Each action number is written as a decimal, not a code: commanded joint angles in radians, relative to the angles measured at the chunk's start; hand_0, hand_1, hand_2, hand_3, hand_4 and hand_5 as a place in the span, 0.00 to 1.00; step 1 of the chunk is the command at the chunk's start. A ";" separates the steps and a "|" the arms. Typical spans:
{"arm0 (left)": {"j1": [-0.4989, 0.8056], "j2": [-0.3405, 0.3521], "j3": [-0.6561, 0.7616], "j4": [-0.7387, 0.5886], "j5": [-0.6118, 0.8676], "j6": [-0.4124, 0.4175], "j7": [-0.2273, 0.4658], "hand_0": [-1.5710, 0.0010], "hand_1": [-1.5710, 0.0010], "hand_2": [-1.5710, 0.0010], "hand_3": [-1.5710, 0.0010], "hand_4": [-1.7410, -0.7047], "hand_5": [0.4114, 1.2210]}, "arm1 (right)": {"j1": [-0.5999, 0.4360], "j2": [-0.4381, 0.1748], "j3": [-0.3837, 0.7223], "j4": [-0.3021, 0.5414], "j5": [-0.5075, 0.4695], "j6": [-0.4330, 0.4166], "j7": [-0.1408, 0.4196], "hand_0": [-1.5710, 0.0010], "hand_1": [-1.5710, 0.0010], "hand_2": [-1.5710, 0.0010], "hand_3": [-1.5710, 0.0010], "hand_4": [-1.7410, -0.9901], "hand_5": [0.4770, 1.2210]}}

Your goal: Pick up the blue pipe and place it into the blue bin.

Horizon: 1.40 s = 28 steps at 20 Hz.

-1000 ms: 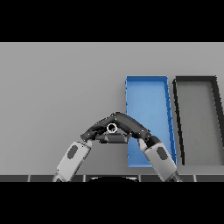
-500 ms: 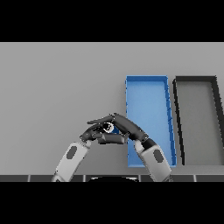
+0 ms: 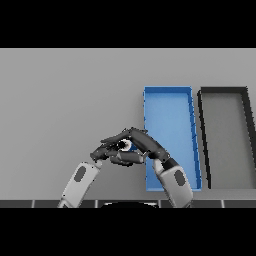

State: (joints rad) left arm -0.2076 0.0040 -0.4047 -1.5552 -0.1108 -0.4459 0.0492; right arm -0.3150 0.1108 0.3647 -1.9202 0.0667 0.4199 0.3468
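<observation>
Leftward since earlier, both hands (image 3: 131,146) pinch the small blue pipe (image 3: 127,145).

No legible text, labels, brands, nos. or signs anywhere in head view. Checked each surface:
- grey table (image 3: 60,100), upper left to centre: plain, no markings.
- blue bin (image 3: 170,95), right of centre: plain walls & floor, no lettering.
- dark bin (image 3: 222,91), far right: plain, no lettering.
- arm shells, lower centre: dark oval patches only, nothing readable on them.
- hands, centre: no print visible.
</observation>
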 commanded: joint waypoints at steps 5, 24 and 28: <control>0.011 -0.008 0.004 0.004 -0.004 0.022 0.048 0.98 0.98 0.98 0.99 0.74 0.15 | -0.002 0.026 -0.044 -0.019 -0.030 0.010 0.002 0.00 0.00 0.00 0.00 0.33 1.00; 0.031 0.018 0.010 -0.048 0.001 0.034 0.059 1.00 1.00 1.00 1.00 0.76 0.08 | -0.448 -0.209 -0.578 0.053 -0.299 -0.236 0.263 0.00 0.00 0.00 0.00 0.32 1.00; 0.030 0.018 0.005 -0.031 -0.017 0.040 0.050 1.00 1.00 1.00 1.00 0.77 0.07 | -0.329 -0.253 -0.606 0.081 -0.258 -0.239 0.263 0.00 0.00 0.00 0.00 0.32 1.00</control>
State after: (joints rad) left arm -0.1774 0.0223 -0.4001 -1.5865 -0.1283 -0.4057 0.1009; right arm -0.6432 -0.1420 -0.2422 -1.8381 -0.1892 0.1835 0.6095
